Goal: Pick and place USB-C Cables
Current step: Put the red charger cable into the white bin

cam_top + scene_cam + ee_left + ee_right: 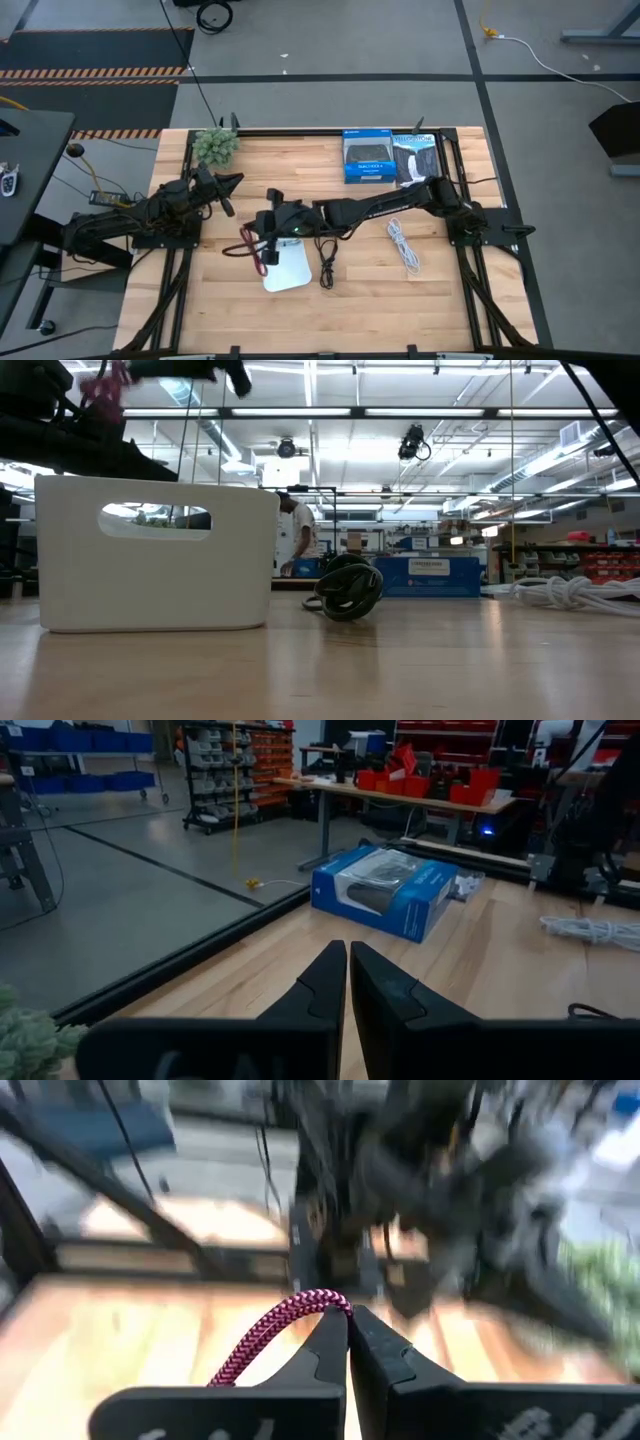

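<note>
We hold the dark red cable (pixel 280 1325) pinched in the right gripper (pixel 347 1318) above the white tray (pixel 287 268); black cable (pixel 326 272) and white cable (pixel 403 246) remain near the table's middle. Left gripper (pixel 347 955) waits closed at the left edge.

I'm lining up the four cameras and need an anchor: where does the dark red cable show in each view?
High view: the dark red cable hangs from the right gripper at the white tray's left edge.
Low view: top left corner, above the tray.
Left wrist view: not in it.
Right wrist view: pinched at the fingertips.
Shared landmark: the white tray, in the high and low views.
</note>
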{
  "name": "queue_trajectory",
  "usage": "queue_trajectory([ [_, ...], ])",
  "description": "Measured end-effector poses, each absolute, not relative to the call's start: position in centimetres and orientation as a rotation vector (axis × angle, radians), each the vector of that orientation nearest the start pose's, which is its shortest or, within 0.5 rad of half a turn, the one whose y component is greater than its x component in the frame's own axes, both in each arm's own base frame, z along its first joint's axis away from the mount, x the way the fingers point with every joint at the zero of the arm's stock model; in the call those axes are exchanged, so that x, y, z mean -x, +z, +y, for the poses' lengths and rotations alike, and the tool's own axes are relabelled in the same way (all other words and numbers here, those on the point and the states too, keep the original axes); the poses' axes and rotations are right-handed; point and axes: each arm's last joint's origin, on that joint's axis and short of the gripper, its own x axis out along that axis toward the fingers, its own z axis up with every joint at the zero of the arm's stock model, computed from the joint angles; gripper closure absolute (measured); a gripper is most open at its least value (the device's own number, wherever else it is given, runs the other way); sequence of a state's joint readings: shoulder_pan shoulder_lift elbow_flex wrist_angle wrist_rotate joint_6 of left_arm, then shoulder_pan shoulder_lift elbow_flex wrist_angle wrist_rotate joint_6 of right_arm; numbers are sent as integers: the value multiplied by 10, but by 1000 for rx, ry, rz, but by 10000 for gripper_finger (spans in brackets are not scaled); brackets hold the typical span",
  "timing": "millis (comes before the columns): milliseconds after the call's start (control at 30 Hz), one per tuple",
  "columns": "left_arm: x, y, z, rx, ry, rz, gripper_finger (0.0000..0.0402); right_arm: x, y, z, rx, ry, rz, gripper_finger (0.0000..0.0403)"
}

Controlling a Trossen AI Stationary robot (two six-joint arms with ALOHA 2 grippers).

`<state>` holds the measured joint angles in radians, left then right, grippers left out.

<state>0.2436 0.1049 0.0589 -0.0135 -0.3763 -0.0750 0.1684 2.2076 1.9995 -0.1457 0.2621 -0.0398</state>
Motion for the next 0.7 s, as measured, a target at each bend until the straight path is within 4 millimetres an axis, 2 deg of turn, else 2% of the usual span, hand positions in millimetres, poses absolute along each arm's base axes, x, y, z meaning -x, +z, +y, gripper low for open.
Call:
queue_trajectory([
  [133, -94, 174, 34, 69, 622, 35, 377, -508, 277, 78, 85, -112, 472, 398],
  [333, -94, 174, 34, 69, 622, 35, 377, -505, 266, 75, 0, -148, 545, 398],
  [533, -94, 174, 34, 69, 622, 35, 377, -507, 230, 75, -91, -198, 591, 398],
  [700, -94, 174, 34, 69, 622, 35, 377, -506, 212, 75, -212, -216, 606, 398],
])
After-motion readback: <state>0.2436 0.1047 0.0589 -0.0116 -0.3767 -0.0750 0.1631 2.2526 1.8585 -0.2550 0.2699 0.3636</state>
